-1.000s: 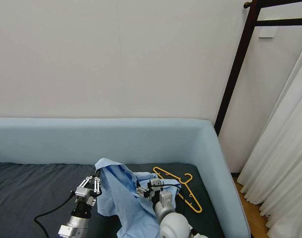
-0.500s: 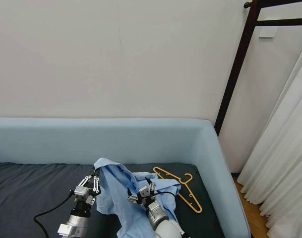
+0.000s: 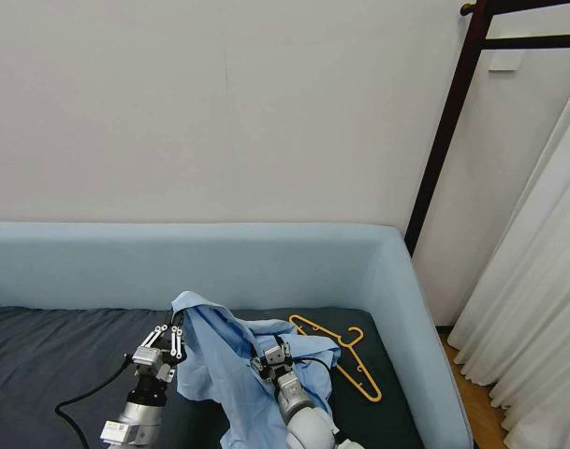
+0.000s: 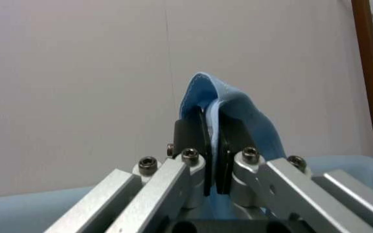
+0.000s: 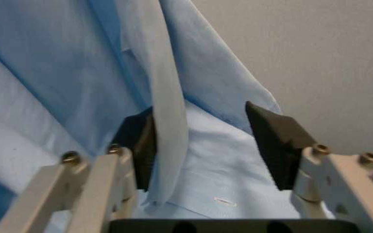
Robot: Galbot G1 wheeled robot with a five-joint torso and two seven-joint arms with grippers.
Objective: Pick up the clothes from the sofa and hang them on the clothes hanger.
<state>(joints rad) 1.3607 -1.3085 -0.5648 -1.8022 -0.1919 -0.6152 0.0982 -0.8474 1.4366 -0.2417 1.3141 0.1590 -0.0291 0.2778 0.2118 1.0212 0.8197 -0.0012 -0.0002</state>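
While the blue shirt (image 3: 226,376) is partly lifted off the sofa (image 3: 266,257) seat, near its right end, the orange hanger (image 3: 348,363) lies unused beside it; hanging is judged not yet begun. Left pincer (image 3: 176,327), raised upright, pinches the shirt's edge. Right pincer (image 3: 273,354), spread, straddles a hanging fold.

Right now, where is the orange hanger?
In the head view, the orange hanger lies on the seat of the sofa, on the robot's right, at the edge of the blue shirt and near the sofa's right armrest.
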